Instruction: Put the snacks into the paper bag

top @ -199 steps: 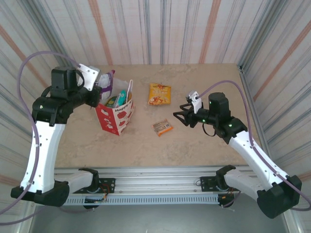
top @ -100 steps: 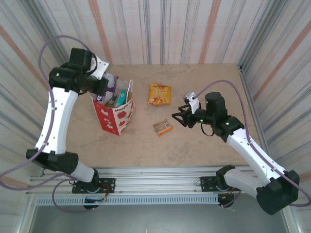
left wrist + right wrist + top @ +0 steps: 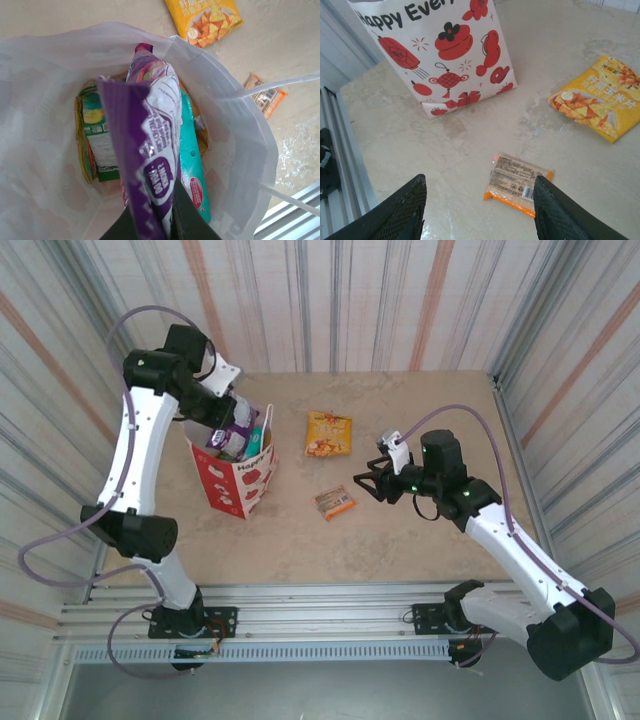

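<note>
Purple packet [image 3: 150, 150] sits clamped between the fingers of the left tool [image 3: 152, 222], which grips it by its near end. The packet reaches straight ahead of the tool, down into the open mouth of the bag [image 3: 240, 130]. Inside the bag, a teal packet [image 3: 192, 150] stands on edge just right of the purple one and touches it. A green packet [image 3: 100, 145] stands on edge to the left, near the bag's white wall. From above, the left tool [image 3: 228, 425] hangs over the far side of the bag [image 3: 240, 480], which stands upright on the bench [image 3: 400, 540]. The bag is white with a red side and red cartoon prints.

The right tool [image 3: 368, 480] hovers well above the bench, well apart from the bag, with its fingers about half open and holding nothing. 2 packets lie flat on the bench outside the bag. An orange packet [image 3: 520, 184], printed label up, lies just ahead of the right tool [image 3: 480, 182], roughly in line with the gap between its fingers and not touching them. A yellow packet [image 3: 600, 97] showing chips lies further ahead and to the tool's right. The bag stands ahead and to the tool's left, its printed side facing the tool.
</note>
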Robot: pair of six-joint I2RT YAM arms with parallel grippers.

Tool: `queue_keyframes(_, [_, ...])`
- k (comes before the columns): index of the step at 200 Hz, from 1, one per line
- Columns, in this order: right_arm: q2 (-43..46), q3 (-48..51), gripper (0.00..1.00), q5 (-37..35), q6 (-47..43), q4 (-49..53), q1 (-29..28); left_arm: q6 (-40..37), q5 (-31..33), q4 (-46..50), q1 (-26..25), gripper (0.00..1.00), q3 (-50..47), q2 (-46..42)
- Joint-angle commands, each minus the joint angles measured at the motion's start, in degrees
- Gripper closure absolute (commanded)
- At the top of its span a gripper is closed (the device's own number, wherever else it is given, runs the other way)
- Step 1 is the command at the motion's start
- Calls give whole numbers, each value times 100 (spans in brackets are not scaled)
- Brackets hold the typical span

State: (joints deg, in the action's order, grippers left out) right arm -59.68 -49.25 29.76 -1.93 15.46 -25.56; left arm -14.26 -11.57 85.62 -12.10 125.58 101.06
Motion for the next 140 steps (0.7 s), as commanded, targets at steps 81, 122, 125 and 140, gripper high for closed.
queue_keyframes(81, [175,-93,42,-204,-1,308,-49,71,1104,-199,15,51,890,-4])
queue_keyframes(122, [70,-89,42,-122,79,174,-61,230,71,-610,14,52,-50,-626])
queue_keyframes(125, [60,-88,42,-126,88,168,-60,267,4,-633,14,52,-130,-663])
queue_keyframes(140, [3,-117,42,-111,152,145,-87,432,-406,-791,6,53,-494,-859])
